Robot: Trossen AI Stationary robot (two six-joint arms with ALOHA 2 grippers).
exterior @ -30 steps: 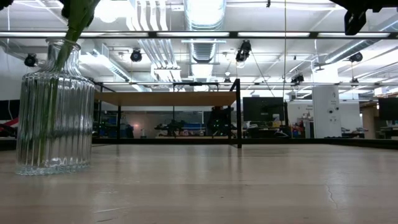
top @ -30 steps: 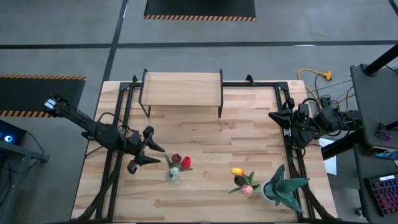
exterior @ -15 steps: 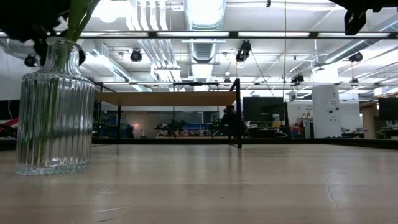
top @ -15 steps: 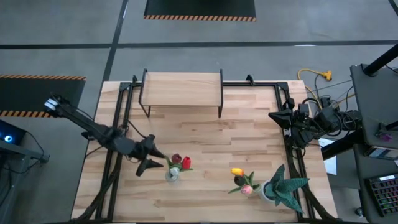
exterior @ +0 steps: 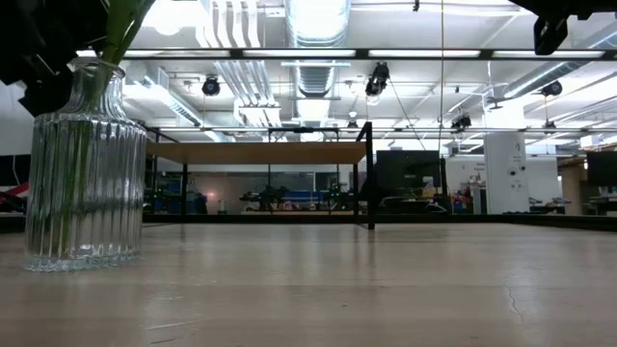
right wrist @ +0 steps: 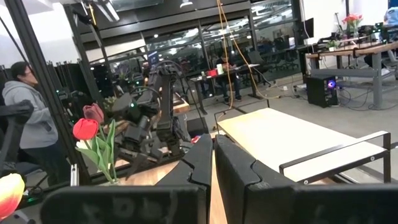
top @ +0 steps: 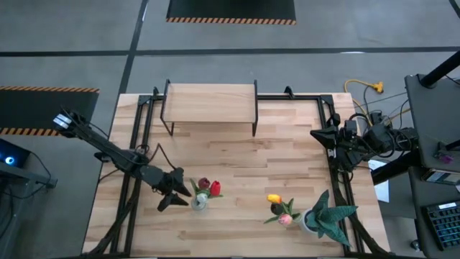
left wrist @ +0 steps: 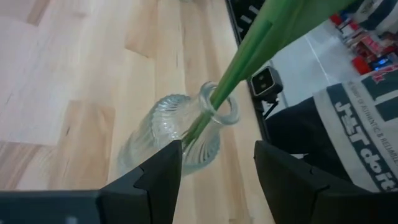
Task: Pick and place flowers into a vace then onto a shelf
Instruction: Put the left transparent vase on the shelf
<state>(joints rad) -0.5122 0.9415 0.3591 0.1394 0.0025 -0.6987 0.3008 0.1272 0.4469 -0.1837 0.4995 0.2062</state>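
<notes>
two flowers (top: pixel 209 187) sit in our vase (top: pixel 198 203); left gripper (top: pixel 177 196) open, empty beside it. others (top: pixel 280 208) and shelf (top: pixel 210 100) remain; right gripper (right wrist: pixel 213 163) shut, idle.

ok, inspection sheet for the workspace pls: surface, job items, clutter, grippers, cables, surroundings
Surface: light wood table, bare planks mid-table.
Job's things: ribbed glass vase holding red and maroon tulips; more tulips stand near the front right; shelf at the far edge, top bare.
Clutter: spiky potted plant at the front right corner.
Grippers: left gripper beside the vase, jaws open; right gripper parked at the right edge, jaws shut.
Cables: yellow cord off the table, far right.
Surroundings: person beyond the table.
</notes>
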